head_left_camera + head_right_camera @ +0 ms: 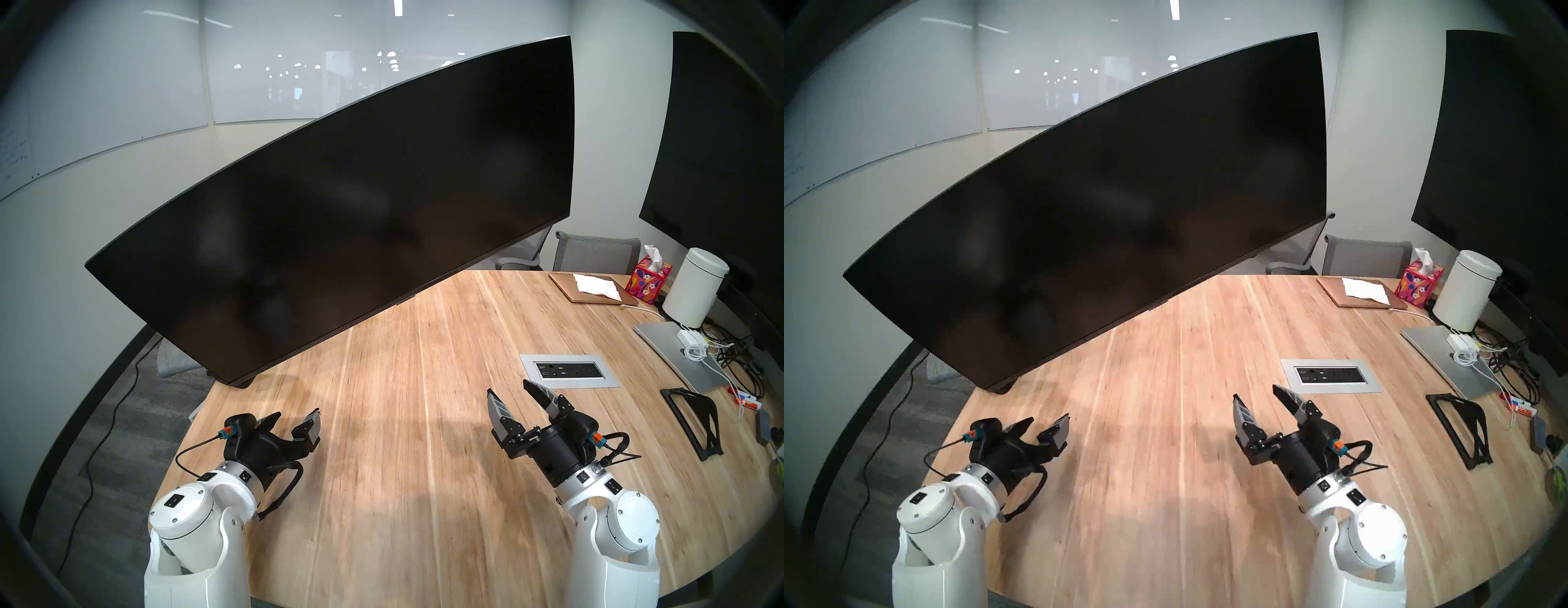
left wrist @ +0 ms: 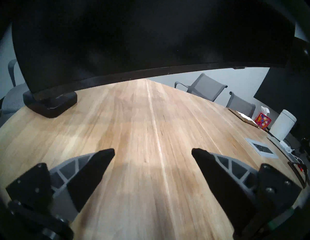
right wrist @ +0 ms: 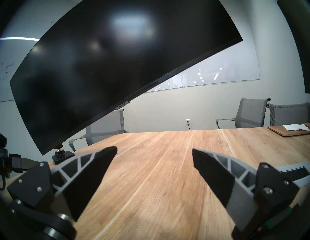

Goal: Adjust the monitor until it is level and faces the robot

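The monitor [image 1: 339, 204] hangs tilted over the bench's [image 1: 424, 446] far left corner, its left end low near the clamp base [image 2: 50, 105]. Bare wood lies before it. The left gripper [image 1: 297, 418] and right gripper [image 1: 509, 392] hover apart, jaws wide open, holding nothing, both pointing forward.

Glossy black monitor [image 1: 360, 204] screen, streaky light wood table [image 1: 424, 424], glossy white plastic arms [image 1: 191, 522]

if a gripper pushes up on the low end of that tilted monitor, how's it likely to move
The monitor is a wide rigid panel, so it should probably pivot as one piece rather than flex. Held by a clamp base on the table edge, it likely won't slide. Its glossy screen looks slippery and scratch-prone; the edge seems safer.
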Robot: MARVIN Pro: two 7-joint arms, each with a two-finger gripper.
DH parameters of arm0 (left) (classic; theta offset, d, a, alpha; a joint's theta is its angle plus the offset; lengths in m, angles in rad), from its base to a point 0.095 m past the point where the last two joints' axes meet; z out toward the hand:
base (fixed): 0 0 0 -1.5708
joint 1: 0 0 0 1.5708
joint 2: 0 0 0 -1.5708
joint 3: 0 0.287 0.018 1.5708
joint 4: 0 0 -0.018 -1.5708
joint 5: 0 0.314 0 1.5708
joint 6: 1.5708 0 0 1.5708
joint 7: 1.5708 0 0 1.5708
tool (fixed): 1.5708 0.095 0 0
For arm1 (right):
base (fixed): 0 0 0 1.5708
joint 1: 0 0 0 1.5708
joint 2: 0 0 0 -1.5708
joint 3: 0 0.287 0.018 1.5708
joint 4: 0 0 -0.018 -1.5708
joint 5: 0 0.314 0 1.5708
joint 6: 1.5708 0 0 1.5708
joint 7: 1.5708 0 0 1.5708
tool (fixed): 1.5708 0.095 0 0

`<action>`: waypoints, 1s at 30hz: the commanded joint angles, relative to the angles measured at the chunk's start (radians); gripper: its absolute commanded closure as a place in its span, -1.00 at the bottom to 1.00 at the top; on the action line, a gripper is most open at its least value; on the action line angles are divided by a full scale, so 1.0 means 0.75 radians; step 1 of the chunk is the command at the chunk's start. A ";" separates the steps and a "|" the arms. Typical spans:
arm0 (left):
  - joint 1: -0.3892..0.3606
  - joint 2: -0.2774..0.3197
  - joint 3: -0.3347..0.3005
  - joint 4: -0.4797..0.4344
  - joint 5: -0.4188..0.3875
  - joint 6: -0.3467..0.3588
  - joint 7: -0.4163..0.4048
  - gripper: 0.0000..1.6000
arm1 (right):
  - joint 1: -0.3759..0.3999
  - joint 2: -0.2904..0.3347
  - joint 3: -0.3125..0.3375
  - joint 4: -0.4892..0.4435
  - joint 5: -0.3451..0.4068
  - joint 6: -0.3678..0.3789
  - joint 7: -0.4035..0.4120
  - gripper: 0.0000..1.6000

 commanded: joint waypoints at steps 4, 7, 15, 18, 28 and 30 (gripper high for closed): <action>-0.080 0.034 0.037 0.071 -0.116 -0.113 0.081 -1.00 | 0.002 0.002 -0.001 -0.022 0.007 -0.001 -0.001 -1.00; -0.078 0.041 0.063 0.093 -0.117 -0.181 0.105 -1.00 | 0.002 0.002 -0.001 -0.022 0.008 -0.001 -0.001 -1.00; -0.088 0.069 0.148 0.167 -0.101 -0.360 0.190 -1.00 | 0.002 0.002 -0.001 -0.022 0.008 -0.001 -0.001 -1.00; -0.104 0.082 0.178 0.206 -0.105 -0.412 0.238 -1.00 | 0.002 0.002 -0.001 -0.022 0.008 -0.001 -0.001 -1.00; -0.232 0.114 0.229 0.315 -0.162 -0.470 0.384 -1.00 | 0.002 0.003 -0.001 -0.021 0.007 -0.002 0.000 -1.00; -0.255 0.115 0.228 0.335 -0.162 -0.479 0.393 -1.00 | 0.002 0.002 -0.001 -0.021 0.007 -0.002 0.000 -1.00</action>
